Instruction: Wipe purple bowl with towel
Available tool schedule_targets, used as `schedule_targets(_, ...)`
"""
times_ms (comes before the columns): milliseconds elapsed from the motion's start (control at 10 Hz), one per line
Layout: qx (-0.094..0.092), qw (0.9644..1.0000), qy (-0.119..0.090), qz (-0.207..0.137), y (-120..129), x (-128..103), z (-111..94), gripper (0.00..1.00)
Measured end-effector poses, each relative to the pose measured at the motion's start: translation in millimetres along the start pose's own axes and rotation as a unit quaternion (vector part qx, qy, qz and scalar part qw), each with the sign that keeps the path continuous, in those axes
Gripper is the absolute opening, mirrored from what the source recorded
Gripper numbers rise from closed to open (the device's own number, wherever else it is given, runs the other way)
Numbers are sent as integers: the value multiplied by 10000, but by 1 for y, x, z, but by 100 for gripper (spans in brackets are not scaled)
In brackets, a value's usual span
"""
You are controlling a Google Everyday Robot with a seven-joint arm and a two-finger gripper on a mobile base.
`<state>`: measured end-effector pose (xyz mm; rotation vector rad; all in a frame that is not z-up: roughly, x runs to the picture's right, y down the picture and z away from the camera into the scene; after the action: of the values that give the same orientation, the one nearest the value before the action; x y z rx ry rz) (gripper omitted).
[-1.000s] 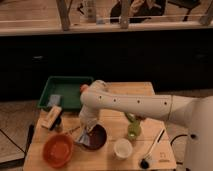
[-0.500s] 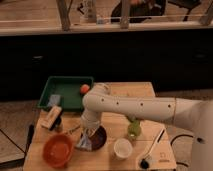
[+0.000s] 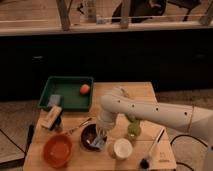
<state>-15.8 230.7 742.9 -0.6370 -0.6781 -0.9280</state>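
The dark purple bowl sits on the wooden table near its front, left of centre. My gripper hangs from the white arm and reaches down onto the bowl's right rim. A pale blue-grey towel lies under the gripper, draped over the bowl's right edge. The gripper appears to be holding the towel against the bowl.
An orange bowl is front left, a white cup front centre, a green item behind the cup. A green tray holds an orange ball and a sponge. A spoon, a brush and a box lie around.
The arm has swung slightly lower and to the right, and the gripper with the towel has shifted from the bowl's left side toward its right rim.
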Motion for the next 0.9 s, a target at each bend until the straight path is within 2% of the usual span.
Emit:
schedule_targets(200, 104, 9999, 111, 62, -13, 12, -10, 4)
schedule_targets(400, 143, 9997, 194, -12, -30, 12, -16, 4)
schedule_targets(700, 139, 9986, 258, -433, -64, -9, -17, 4)
schedule_targets(900, 138, 9966, 265, -765, -65, -34, -17, 4)
